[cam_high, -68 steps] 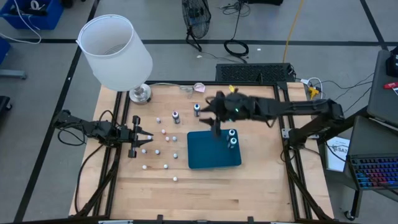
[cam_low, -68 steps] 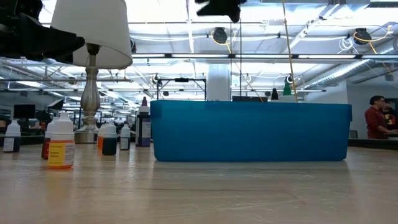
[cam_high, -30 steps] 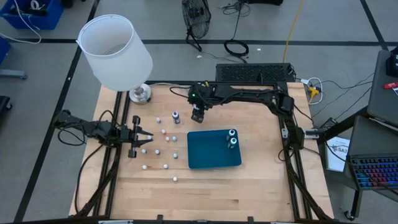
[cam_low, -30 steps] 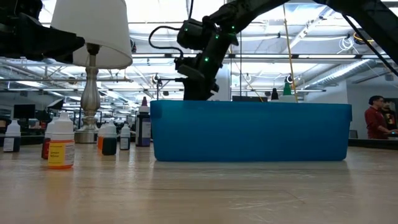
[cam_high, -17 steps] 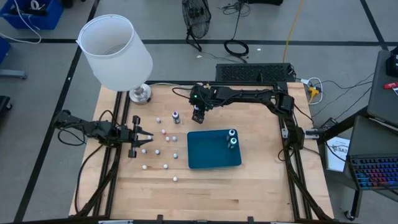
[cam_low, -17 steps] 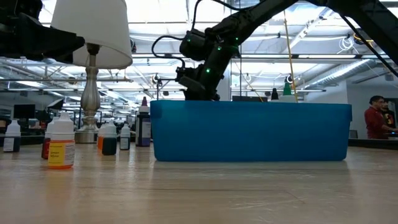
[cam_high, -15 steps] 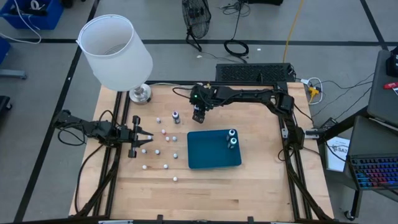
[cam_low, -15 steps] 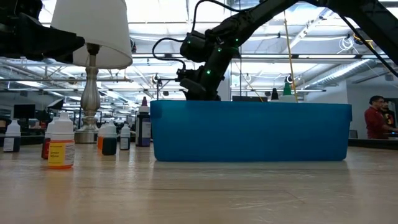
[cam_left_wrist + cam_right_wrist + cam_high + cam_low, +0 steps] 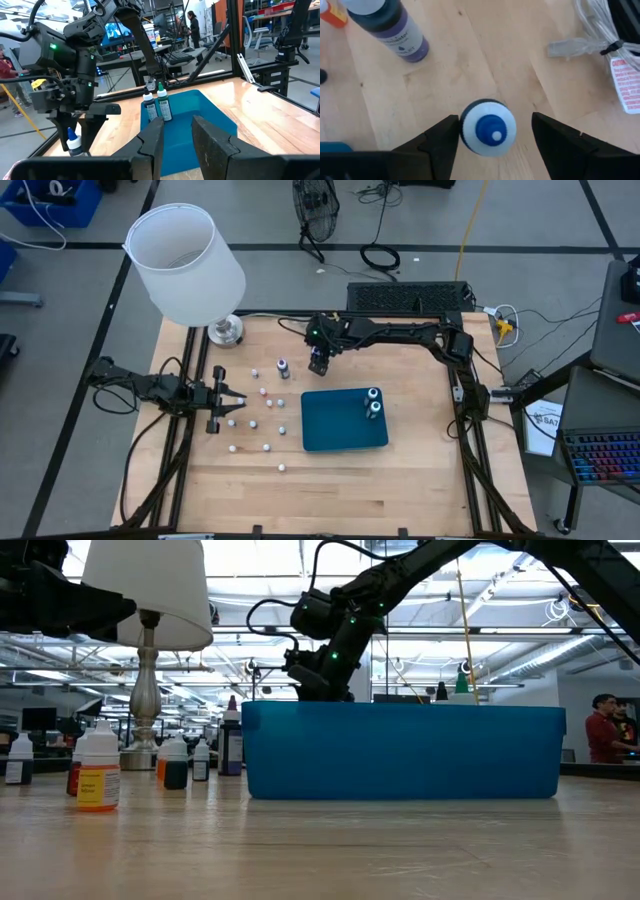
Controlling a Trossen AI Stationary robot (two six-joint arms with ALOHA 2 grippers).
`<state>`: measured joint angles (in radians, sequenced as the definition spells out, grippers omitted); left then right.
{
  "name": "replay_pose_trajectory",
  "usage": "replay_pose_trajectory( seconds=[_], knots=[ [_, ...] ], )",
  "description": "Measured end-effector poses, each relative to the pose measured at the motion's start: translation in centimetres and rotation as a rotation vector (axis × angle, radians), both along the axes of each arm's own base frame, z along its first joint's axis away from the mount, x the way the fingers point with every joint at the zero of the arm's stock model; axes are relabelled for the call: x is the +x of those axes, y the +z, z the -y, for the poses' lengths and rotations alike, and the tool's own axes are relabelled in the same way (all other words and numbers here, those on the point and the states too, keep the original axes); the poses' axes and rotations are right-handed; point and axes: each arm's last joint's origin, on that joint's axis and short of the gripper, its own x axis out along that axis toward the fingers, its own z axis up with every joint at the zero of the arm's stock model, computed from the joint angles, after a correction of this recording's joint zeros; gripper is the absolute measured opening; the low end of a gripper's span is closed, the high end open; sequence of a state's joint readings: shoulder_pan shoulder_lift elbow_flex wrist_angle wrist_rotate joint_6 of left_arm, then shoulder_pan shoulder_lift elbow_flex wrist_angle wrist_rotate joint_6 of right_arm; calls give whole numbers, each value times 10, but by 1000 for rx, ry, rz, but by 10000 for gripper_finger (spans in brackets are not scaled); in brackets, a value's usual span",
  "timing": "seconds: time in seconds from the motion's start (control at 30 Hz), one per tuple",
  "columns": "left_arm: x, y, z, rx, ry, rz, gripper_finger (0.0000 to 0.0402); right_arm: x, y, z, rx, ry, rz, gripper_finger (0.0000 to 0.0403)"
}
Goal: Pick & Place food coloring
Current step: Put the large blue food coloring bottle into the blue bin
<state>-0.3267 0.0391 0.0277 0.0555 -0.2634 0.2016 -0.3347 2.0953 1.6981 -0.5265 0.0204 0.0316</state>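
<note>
- Right gripper (image 9: 487, 131): I have its fingers spread, straddling a blue-tipped bottle (image 9: 488, 128) beyond the tray (image 9: 343, 420).
- Risk: off-centre closing tips it.
- Left gripper (image 9: 226, 401): parked, narrowly parted, empty.

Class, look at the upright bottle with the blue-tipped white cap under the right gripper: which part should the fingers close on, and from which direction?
Grip the bottle by its round white cap, coming straight down from above. It stands upright with the cap facing the right gripper, whose open fingers already flank it on both sides.
</note>
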Motion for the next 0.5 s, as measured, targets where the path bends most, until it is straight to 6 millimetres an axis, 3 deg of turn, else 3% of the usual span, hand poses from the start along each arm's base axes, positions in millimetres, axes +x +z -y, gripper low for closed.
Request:
replay_pose_trajectory(
  seconds=[0.3, 0.5],
  knots=[
    [0, 0, 0, -1, -1, 1, 106, 5, -3, 1, 8, 29, 42, 131],
    [0, 0, 0, 0, -1, 0, 106, 6, 0, -2, -4, 75, 47, 130]
  ],
)
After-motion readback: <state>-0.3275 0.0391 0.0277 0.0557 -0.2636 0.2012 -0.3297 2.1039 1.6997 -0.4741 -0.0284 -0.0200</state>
